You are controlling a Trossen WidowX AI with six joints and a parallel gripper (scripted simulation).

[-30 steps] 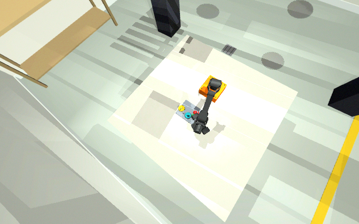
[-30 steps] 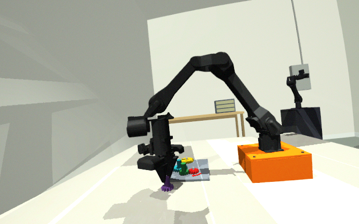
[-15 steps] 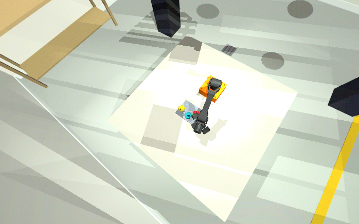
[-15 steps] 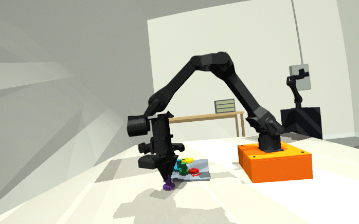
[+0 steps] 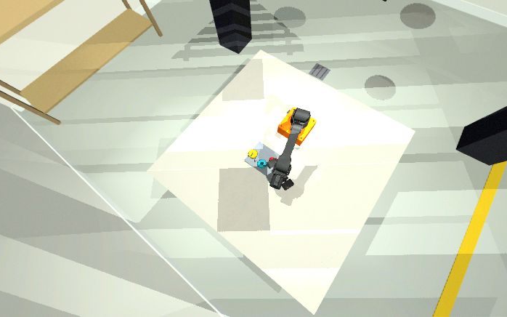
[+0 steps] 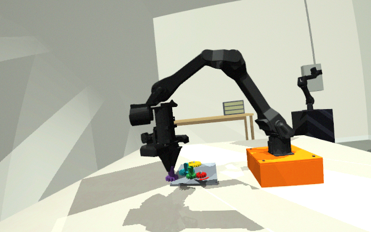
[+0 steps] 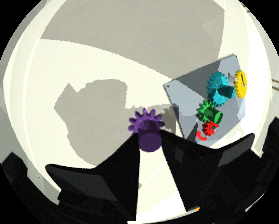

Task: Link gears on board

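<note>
My gripper (image 6: 170,170) (image 7: 150,138) is shut on the stem of the purple gear (image 6: 170,178) (image 7: 146,118), which hangs upright just above the table, beside the grey board (image 6: 210,168) (image 7: 180,96). On the board, the yellow gear (image 5: 252,153) (image 6: 194,164) (image 7: 241,90) is at the far end from the red gear (image 5: 272,158) (image 6: 201,174) (image 7: 210,128). A green gear (image 6: 191,173) (image 7: 207,111) stands next to the red one, and a cyan gear (image 5: 258,162) (image 6: 185,168) (image 7: 215,90) next to the green. Tooth contact and empty pegs are too small to make out.
The arm's orange base (image 5: 306,134) (image 6: 290,174) stands on the table to the right of the board. The red arrow (image 6: 204,179) (image 7: 201,136) is beside the red gear. The arm hides part of the board in the top view. Broad shadows cross the table.
</note>
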